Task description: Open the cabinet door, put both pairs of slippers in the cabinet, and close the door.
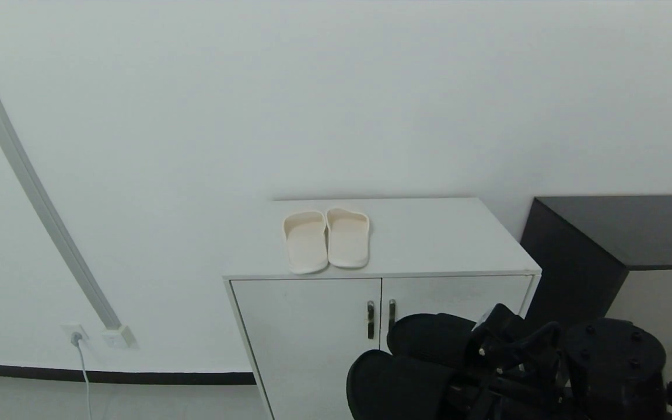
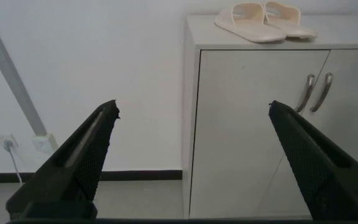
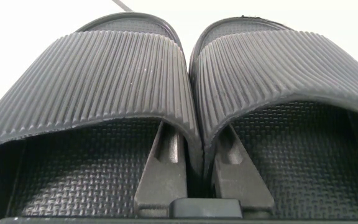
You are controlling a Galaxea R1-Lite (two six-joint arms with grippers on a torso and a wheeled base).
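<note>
gripping the black slippers as a pair, my right gripper had its fingers pinched on the two inner side walls, which were pressed together between them, so both slippers hung side by side from that one hold. from the head camera i saw the same black slippers held low in front of the right-hand door, with the right gripper just behind them. the cream slippers lay side by side, touching, on top of the white cabinet, near its front edge above the left-hand door. both doors were closed, their two handles upright and just beside each other at the middle seam. my left gripper was spread wide with nothing between its fingers, facing the cabinet's left front corner from well apart. a dark cabinet stood beside the white one on the right, and a wall socket with a cable sat low on the wall to the left, below a slanting trunking.
</note>
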